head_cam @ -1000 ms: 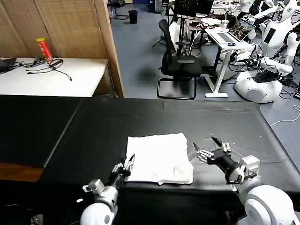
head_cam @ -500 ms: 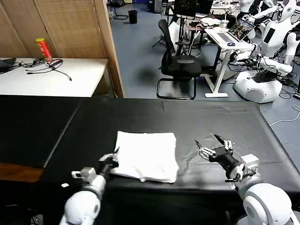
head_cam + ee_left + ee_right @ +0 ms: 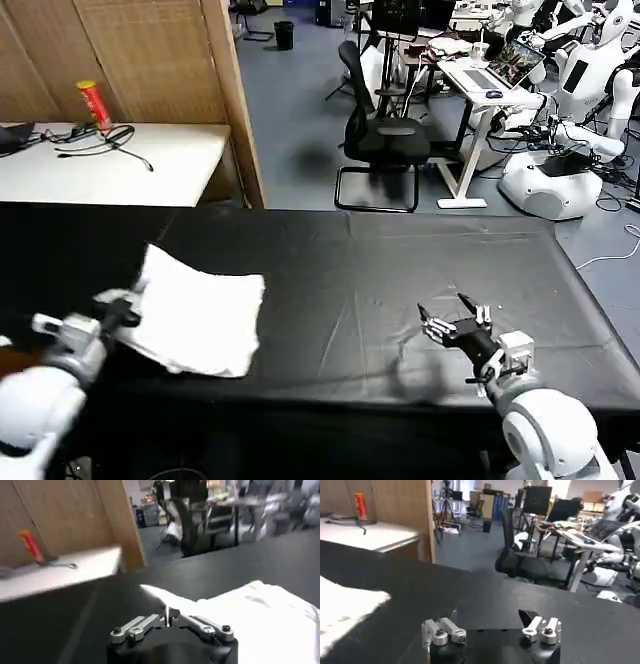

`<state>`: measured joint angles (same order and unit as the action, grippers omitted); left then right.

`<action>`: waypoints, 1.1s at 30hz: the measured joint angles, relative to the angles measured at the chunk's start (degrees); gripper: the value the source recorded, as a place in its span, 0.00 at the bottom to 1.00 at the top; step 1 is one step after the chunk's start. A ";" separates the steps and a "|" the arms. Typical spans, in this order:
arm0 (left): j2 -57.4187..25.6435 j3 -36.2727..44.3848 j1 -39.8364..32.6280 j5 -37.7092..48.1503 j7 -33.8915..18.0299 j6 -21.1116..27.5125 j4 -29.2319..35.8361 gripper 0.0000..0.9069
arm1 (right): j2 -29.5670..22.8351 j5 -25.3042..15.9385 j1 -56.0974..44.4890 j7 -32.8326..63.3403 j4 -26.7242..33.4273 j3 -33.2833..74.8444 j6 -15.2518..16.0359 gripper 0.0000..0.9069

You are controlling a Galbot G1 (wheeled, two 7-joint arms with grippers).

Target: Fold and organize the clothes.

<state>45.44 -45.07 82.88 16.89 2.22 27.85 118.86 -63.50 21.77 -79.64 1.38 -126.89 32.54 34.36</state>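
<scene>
- Because the left tool (image 3: 128,306) is clenched on the edge of the folded T-shirt (image 3: 200,320) at about nine o'clock on the black tabletop (image 3: 400,260), a thin pinch is all that holds the bundle, and a pull to the side could peel the top layers off and undo the fold.
- Since the shirt lies close to the tabletop's left and near edges, at about eight o'clock, a corner could slide over the rim and drag the rest down if it is let go there.
- In the left wrist view the left tool's fingers (image 3: 166,613) meet on a raised white flap of the T-shirt (image 3: 260,620), so the cloth could slip out if the hold is shallow.
- The T-shirt looks like a plain white, rumpled rectangle, several layers thick, one corner lifted, no lettering showing.
- The right tool (image 3: 452,322) rests released, fingers spread, at about four o'clock, well apart from the shirt, so it cannot steady the bundle.
</scene>
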 joint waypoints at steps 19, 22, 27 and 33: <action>7.95 17.02 -3.16 0.49 -2.18 -5.47 3.72 0.97 | -1.32 1.25 -1.64 -0.69 -0.10 -0.62 1.13 0.97; 11.64 22.31 -3.41 0.37 -0.07 -6.91 3.27 0.97 | -0.64 5.39 -0.69 -0.33 0.35 -1.58 2.86 0.97; 13.27 25.05 -2.85 -4.42 4.27 -12.30 4.10 0.97 | 0.47 11.82 1.87 -1.14 0.92 -4.87 6.26 0.97; 12.61 22.95 -3.32 -4.56 5.74 -18.41 4.73 0.97 | 0.14 18.53 6.20 -0.23 2.86 -11.77 7.82 0.97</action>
<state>58.06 -22.12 79.56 12.33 7.96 9.44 123.59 -63.36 40.29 -73.44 1.15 -124.02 20.77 42.17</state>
